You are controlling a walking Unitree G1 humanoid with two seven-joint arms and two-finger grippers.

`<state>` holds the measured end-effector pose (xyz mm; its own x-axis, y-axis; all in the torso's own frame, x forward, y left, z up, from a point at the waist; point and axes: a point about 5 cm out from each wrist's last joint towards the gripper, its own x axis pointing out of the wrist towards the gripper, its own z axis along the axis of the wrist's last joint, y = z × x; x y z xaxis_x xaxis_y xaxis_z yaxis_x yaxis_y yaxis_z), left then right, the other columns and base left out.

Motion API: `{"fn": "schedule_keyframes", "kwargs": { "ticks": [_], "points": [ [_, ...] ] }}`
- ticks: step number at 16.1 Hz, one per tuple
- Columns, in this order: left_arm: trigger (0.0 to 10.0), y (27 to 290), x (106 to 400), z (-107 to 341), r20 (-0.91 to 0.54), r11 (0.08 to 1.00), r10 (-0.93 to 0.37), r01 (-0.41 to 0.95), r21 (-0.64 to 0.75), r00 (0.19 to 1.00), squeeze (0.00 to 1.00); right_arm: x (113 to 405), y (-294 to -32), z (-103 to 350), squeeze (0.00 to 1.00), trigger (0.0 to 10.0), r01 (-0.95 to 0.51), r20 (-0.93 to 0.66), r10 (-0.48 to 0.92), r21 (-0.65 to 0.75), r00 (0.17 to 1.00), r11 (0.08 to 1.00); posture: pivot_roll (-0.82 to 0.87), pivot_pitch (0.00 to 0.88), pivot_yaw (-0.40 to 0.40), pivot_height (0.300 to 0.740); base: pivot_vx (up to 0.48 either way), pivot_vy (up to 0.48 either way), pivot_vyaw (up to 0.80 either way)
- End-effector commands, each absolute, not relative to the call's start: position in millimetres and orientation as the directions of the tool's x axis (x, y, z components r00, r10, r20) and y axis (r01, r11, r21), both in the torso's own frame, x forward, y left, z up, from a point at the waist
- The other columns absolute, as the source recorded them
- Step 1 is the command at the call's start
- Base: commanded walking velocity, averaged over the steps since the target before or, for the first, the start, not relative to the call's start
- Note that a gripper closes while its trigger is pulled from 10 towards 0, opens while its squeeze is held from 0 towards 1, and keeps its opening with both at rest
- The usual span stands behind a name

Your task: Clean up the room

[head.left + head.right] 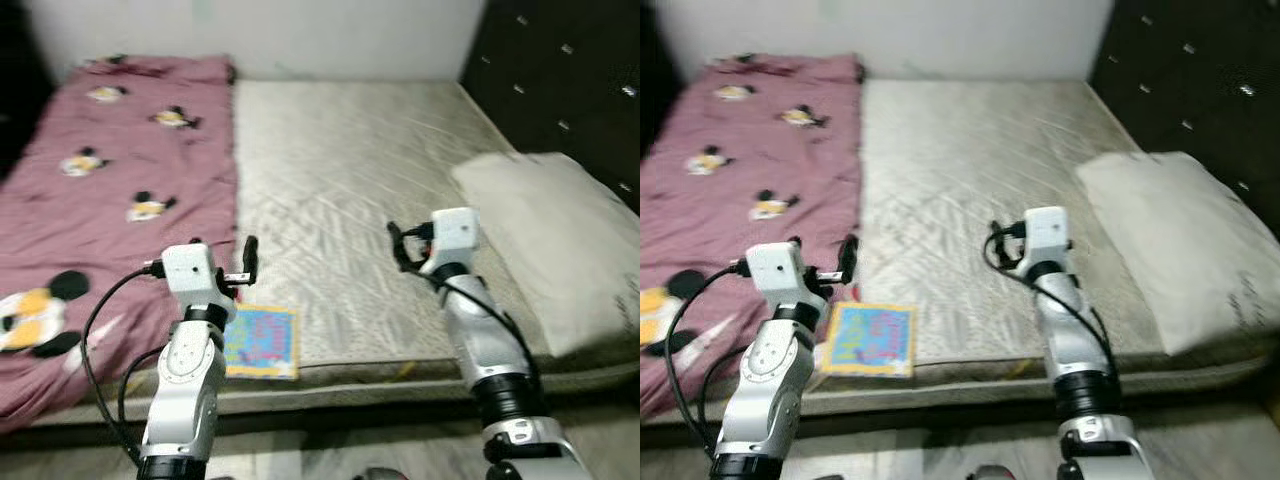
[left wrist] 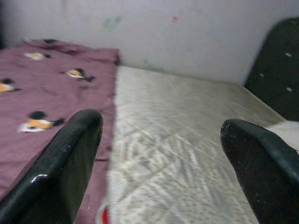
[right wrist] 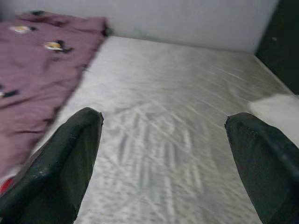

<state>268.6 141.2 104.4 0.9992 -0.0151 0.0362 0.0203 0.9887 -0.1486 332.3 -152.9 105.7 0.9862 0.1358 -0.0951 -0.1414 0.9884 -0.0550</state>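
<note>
A colourful flat book (image 1: 262, 342) lies on the near edge of the pale mattress (image 1: 350, 180), just right of my raised left arm. A maroon blanket with cartoon mice (image 1: 90, 190) covers the bed's left part. A white pillow (image 1: 555, 240) rests at the right. My left gripper (image 1: 248, 262) hovers above the book, open and holding nothing. My right gripper (image 1: 398, 245) hangs over the mattress middle, open as well. Wide-apart black fingers (image 2: 60, 168) and fingers (image 3: 60, 158) frame bare mattress in both wrist views.
A dark tufted headboard (image 1: 560, 70) stands along the right side. A pale wall (image 1: 300, 30) closes the far end. The bed's front edge and a strip of floor (image 1: 330, 450) lie below my arms.
</note>
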Motion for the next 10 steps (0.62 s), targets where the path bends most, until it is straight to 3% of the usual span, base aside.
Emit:
{"fn": "schedule_keyframes", "kwargs": {
  "ticks": [1, 3, 10],
  "points": [
    [10.0, 143.2, 268.5, 103.8, 0.032, 0.989, -0.009, 0.014, -0.148, 0.999, 0.0, 334.5, -155.3, 110.3, 0.0, 10.0, -0.138, -0.082, 0.133, -0.061, 0.988, 0.989, -0.07, 0.005, -0.027, 0.74, 0.0, 0.0, 0.0],
    [10.0, 143.0, 268.5, 103.4, 0.031, 0.988, -0.007, 0.012, -0.154, 0.999, 0.0, 334.7, -155.7, 110.0, 0.0, 10.0, -0.137, -0.084, 0.132, -0.062, 0.988, 0.989, -0.07, 0.005, -0.027, 0.74, 0.0, 0.0, 0.0],
    [10.0, 143.2, 268.5, 102.7, 0.021, 0.987, -0.006, 0.009, -0.162, 1.0, 0.0, 333.8, -156.3, 106.5, 0.0, 10.0, -0.131, -0.103, 0.124, -0.056, 0.987, 0.99, -0.07, 0.013, -0.025, 0.74, 0.0, 0.465, -0.07]
  ]
}}
